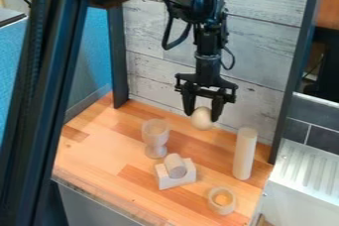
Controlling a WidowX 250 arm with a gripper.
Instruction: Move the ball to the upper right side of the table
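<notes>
Above the back edge of the brown wooden table (96,155), somewhat right of that edge's middle: my black two-finger gripper (203,116), pointing down. My fingers are clamped on the smooth, pale, round ball (201,119), one at each side. Ball appears off the surface, with the whitewashed plank wall (248,61) behind.

Outward from there: plain pale upright cylinder (244,154) near the table's right edge; pale stemmed goblet (155,133), upright, left of the ball and nearer the front; then a white notched block (177,181) with a short pale cylinder (175,166) lying in its notch; nearest the front right, a small round pale cup (222,200) with an orange-toned inside.

Progress, my estimate: grasp and lift done, perhaps half the task. Left to do: carry right along the back edge towards the upper right corner, lower, release, withdraw. Upright cylinder stands close to that corner; clearance to be watched, since a knock could topple it.

Poorly observed: the contact faces of my fingers, and part of the ball's right side behind one finger. Gap between ball and table cannot be judged well from this angle. My base is cut off; a dark foreground post (43,96) crosses the left side, and the table's front right corner is cropped.
</notes>
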